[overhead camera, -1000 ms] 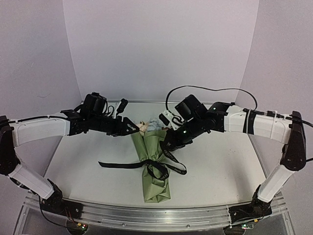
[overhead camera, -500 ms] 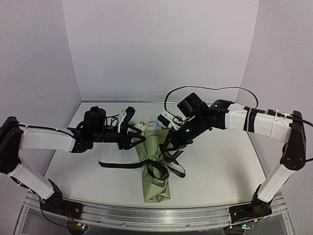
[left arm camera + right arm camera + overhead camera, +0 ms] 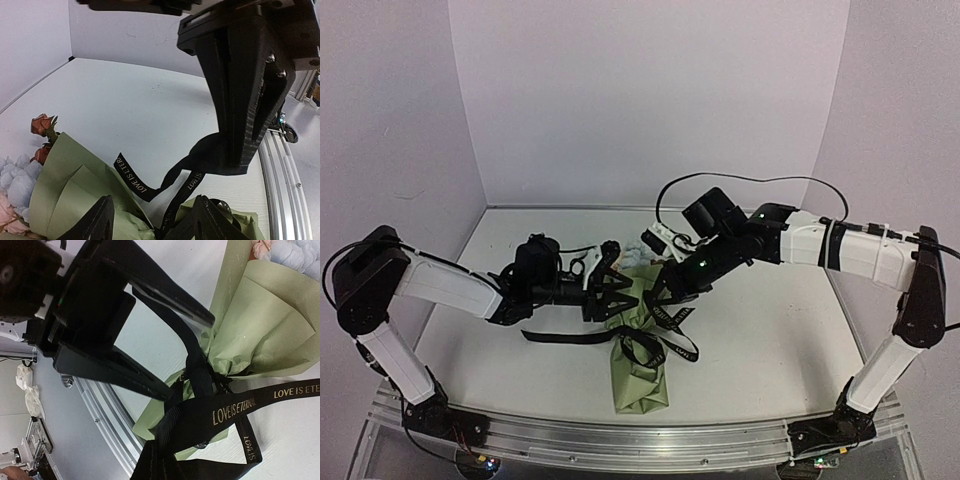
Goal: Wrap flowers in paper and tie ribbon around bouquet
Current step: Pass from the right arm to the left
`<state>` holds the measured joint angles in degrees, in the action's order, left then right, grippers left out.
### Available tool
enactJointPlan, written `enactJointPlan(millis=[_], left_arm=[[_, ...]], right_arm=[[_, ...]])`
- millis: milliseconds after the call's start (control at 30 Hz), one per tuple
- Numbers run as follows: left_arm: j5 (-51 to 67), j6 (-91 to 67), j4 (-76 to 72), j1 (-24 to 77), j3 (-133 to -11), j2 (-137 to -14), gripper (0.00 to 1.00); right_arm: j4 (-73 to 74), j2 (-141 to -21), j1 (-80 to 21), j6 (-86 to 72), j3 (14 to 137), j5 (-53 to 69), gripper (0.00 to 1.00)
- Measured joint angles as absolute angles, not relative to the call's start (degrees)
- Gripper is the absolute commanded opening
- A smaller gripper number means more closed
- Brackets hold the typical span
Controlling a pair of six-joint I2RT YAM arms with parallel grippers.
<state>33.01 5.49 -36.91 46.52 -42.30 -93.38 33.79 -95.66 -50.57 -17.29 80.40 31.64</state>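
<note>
The bouquet lies on the table, its olive-green paper (image 3: 640, 375) (image 3: 65, 180) (image 3: 265, 320) pinched at a neck. The flowers (image 3: 41, 124) (image 3: 295, 252) stick out of the wide far end. The black lettered ribbon (image 3: 560, 336) (image 3: 132, 177) (image 3: 235, 410) is looped round the neck, with one tail lying to the left. My left gripper (image 3: 618, 292) (image 3: 155, 200) is open, and its fingers straddle the paper and the ribbon just above the neck. My right gripper (image 3: 660, 298) (image 3: 235, 165) (image 3: 167, 440) is shut on a strand of the ribbon, held slack up from the neck.
The white table (image 3: 770, 330) is walled by white panels at the back and sides. An aluminium rail (image 3: 620, 440) (image 3: 280, 165) runs along the near edge. Both arms meet close together over the bouquet.
My left arm has swung in and down from the back left until its open fingers reach the bouquet's neck. The right gripper has stayed in place with the ribbon.
</note>
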Motion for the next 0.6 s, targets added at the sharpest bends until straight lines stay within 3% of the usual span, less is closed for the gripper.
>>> enactJointPlan(millis=[467, 600], left_arm=[[32.9, 5.7, -43.3, 48.8, -45.8, -102.5, 0.56], [32.9, 4.9, -45.3, 49.0, -47.2, -104.1, 0.5]], right_arm=[[30.6, -95.3, -50.6, -19.6, 80.0, 32.5, 0.0], [30.4, -95.2, -50.5, -19.8, 79.3, 32.5, 0.0]])
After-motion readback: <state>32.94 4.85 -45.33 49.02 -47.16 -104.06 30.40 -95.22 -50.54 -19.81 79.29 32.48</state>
